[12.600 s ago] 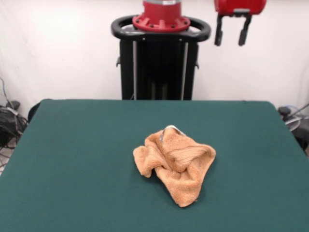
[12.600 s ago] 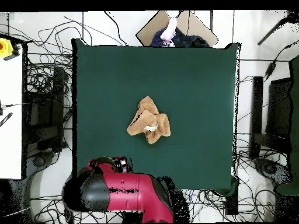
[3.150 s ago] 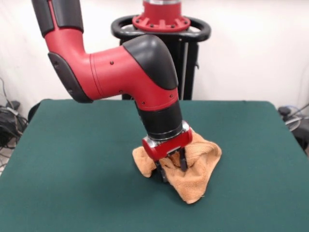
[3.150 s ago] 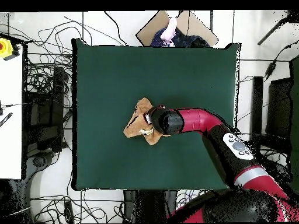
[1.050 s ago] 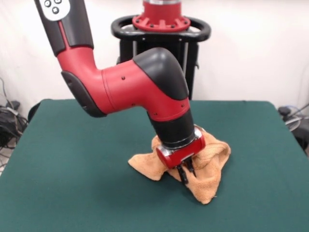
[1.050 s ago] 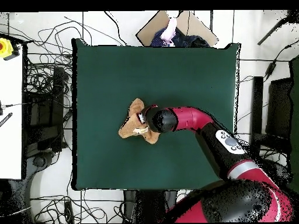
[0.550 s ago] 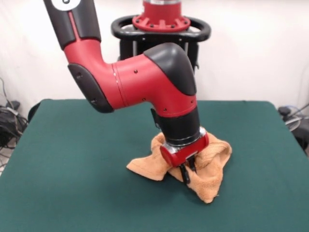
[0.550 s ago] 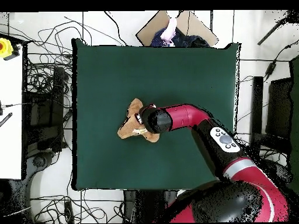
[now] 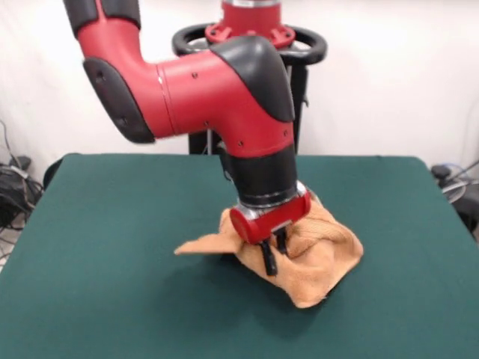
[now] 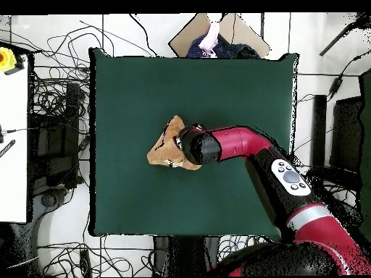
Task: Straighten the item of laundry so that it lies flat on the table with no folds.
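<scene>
the towel (image 9: 314,258) is found bunched near the middle of the table (image 9: 112,247), with one corner drawn out flat to one side. the gripper (image 9: 274,250) is set low against the heap, its jaws nearly closed with a fold of towel apparently pinched; a firm grip cannot be confirmed. the spreading step is judged to be in hand. a sideways pull away from the bunched part is called for next. cables and a cardboard box (image 10: 199,32) are noted off the table; nothing obstructs.
</scene>
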